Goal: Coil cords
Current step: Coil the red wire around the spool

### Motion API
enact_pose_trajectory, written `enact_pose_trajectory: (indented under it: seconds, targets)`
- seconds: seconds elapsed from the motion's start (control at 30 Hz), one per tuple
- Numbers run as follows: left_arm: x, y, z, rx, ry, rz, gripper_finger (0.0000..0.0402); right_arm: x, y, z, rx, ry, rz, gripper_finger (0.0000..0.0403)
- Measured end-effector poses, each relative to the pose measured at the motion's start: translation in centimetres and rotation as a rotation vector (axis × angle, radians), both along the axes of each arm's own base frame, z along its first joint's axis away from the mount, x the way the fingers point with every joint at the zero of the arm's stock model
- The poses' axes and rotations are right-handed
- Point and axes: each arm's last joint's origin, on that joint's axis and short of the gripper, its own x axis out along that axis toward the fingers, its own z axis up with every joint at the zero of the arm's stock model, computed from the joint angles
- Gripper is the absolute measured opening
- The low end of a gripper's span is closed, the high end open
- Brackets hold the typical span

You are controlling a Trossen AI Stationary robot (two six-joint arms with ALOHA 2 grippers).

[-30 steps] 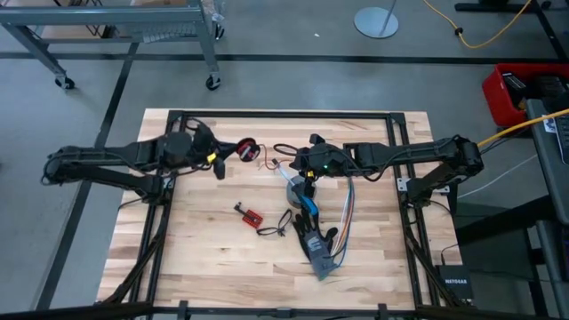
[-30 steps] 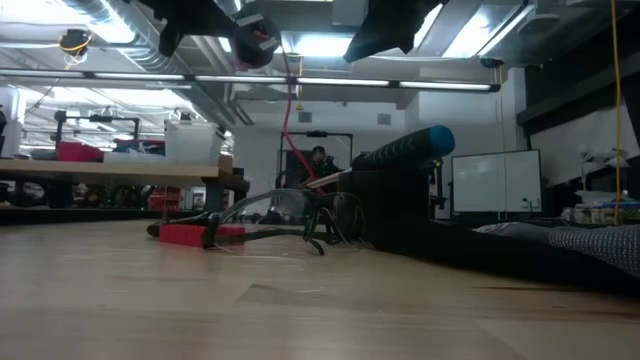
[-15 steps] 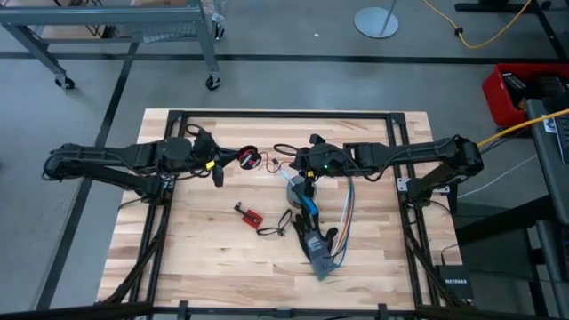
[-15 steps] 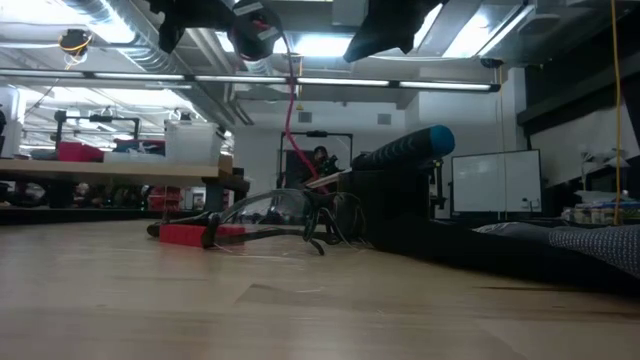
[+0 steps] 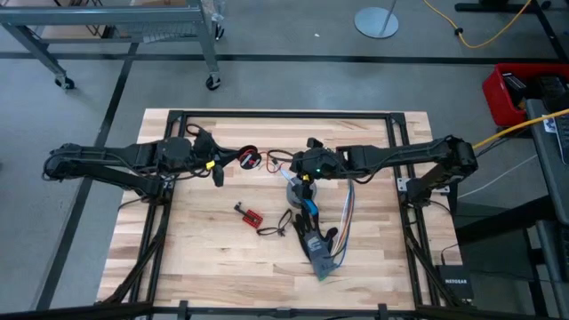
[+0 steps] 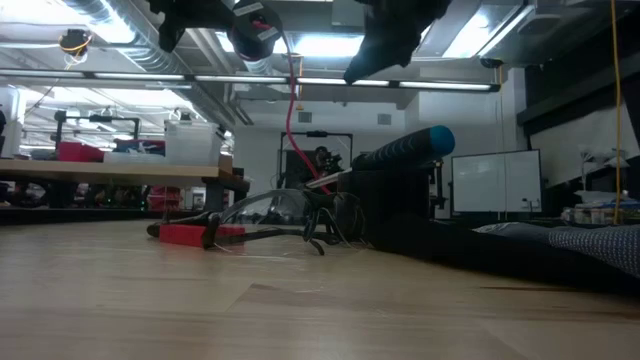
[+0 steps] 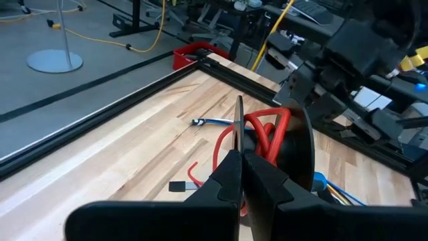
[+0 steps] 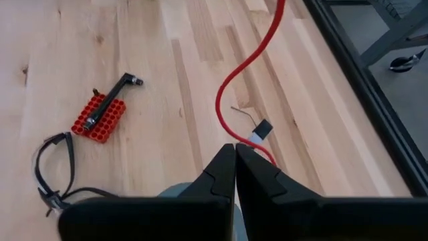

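While aloft, left gripper [image 5: 233,160] clamped on cords [image 5: 248,159], right gripper [image 5: 286,165] closed.

The counter [image 5: 213,240] is pale planked wood, smooth and matt. The cords [image 7: 264,134] look like glossy red plastic; the small board [image 8: 100,118] is studded red plastic.
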Motion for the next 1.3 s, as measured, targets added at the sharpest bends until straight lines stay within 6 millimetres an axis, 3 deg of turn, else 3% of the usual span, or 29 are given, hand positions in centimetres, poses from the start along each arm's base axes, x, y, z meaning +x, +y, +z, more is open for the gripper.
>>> enact_pose_trajectory:
  seconds: [0.2, 0.63, 1.13, 1.3]
  targets:
    - [0.0, 0.0, 0.0, 0.022, 0.010, -0.006, 0.0000, 0.8, 0.0, -0.6, 0.000, -0.019, 0.001, 0.0017]
    - [0.0, 0.0, 0.0, 0.016, 0.006, -0.004, 0.0000, 2.0, 0.1, 1.1, 0.010, -0.233, 0.008, 0.0017]
    - [0.0, 0.0, 0.0, 0.014, 0.005, -0.004, 0.0000, 2.3, 0.0, 1.2, 0.002, -0.264, -0.005, 0.0017]
    - [0.0, 0.0, 0.0, 0.014, 0.005, -0.004, 0.0000, 2.4, 0.0, 0.9, 0.000, -0.251, -0.007, 0.0045]
